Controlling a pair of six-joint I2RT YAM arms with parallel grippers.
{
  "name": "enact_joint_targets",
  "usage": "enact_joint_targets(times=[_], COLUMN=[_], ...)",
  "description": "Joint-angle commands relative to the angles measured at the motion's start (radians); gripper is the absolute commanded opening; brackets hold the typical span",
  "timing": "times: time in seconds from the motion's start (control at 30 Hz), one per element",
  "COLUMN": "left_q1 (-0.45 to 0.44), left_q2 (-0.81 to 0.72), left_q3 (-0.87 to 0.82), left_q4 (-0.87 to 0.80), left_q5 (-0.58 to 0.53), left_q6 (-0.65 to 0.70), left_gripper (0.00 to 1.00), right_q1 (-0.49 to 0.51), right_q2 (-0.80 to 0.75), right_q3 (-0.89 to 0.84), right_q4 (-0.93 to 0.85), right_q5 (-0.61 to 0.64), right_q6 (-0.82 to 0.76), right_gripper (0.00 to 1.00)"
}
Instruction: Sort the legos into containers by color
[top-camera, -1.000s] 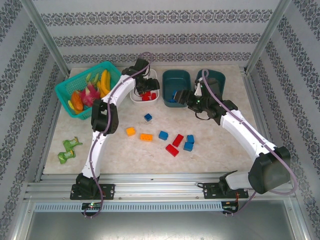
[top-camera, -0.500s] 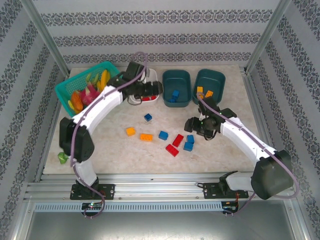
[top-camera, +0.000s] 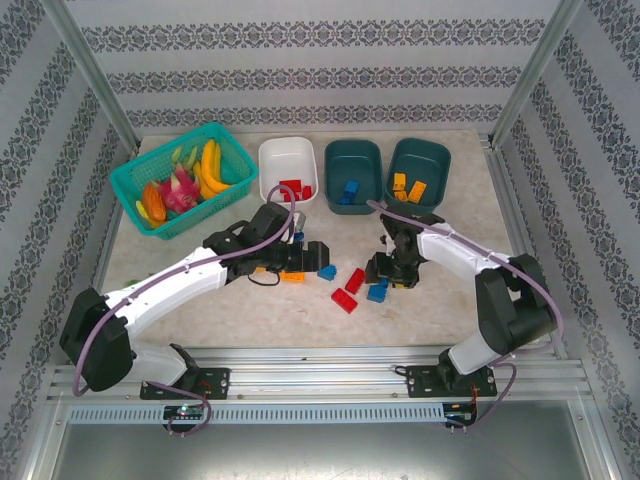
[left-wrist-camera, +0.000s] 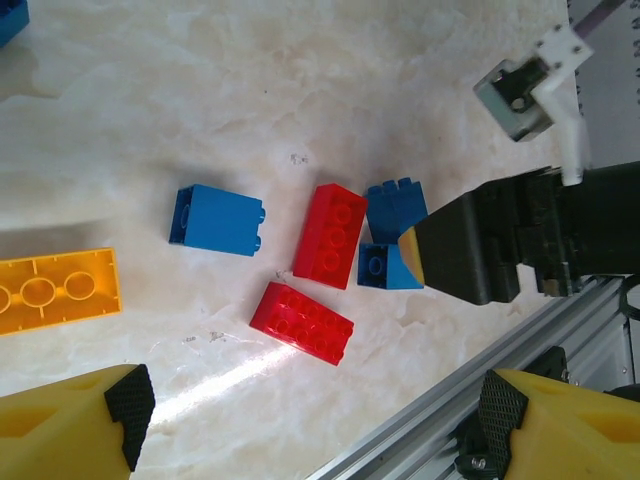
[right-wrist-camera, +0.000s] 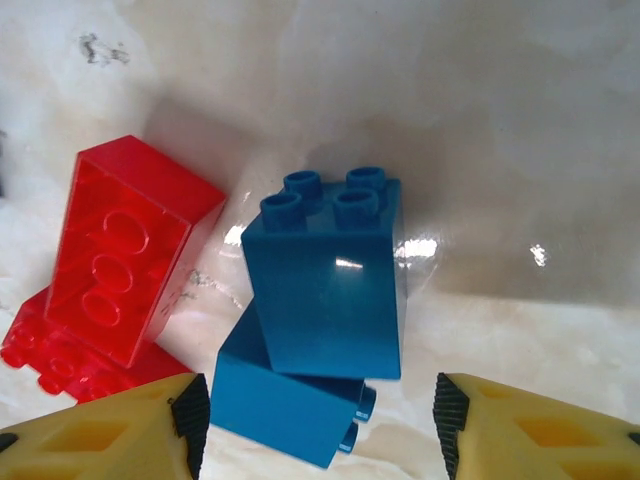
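Loose legos lie mid-table: a blue one (top-camera: 326, 271), two red ones (top-camera: 355, 280) (top-camera: 344, 300) and a blue pair (top-camera: 377, 292). An orange brick (left-wrist-camera: 55, 290) shows at the left edge of the left wrist view. My left gripper (top-camera: 312, 252) (left-wrist-camera: 310, 420) hovers open beside them, nothing between its fingers. My right gripper (top-camera: 383, 270) (right-wrist-camera: 320, 420) is open, its pads straddling the two stacked blue bricks (right-wrist-camera: 325, 280) with gaps on both sides. The white container (top-camera: 287, 155) holds red bricks, the middle teal one (top-camera: 353, 155) a blue brick, the right teal one (top-camera: 420, 152) orange bricks.
A turquoise mesh basket (top-camera: 135, 185) of toy fruit stands at the back left. An aluminium rail (top-camera: 320, 370) runs along the near table edge, close under my left gripper's fingers in the left wrist view. The two arms work close together around the brick cluster.
My left arm swung back from the white tub to the table's middle, jaws widening. My right arm came down from the teal tubs onto the blue bricks, jaws narrowing.
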Motion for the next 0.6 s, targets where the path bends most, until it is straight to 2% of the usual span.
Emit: enact_joint_targets(times=[0.0, 0.43, 0.57], left_q1=[-0.019, -0.041, -0.043], left_q2=[-0.025, 0.003, 0.007], left_q3=[0.003, 0.029, 0.034], left_q4=[0.057, 0.073, 0.079], left_q5=[-0.032, -0.038, -0.039], left_q6=[-0.021, -0.019, -0.019], left_gripper=[0.87, 0.87, 0.86], right_q1=[-0.001, -0.019, -0.024], right_q2=[0.027, 0.128, 0.125], right_q3=[0.026, 0.079, 0.075], right_q4=[0.009, 0.031, 0.028], right_q5=[0.015, 0.06, 0.066], right_q6=[-0.034, -0.055, -0.048], right_gripper=[0.61, 0.48, 0.47])
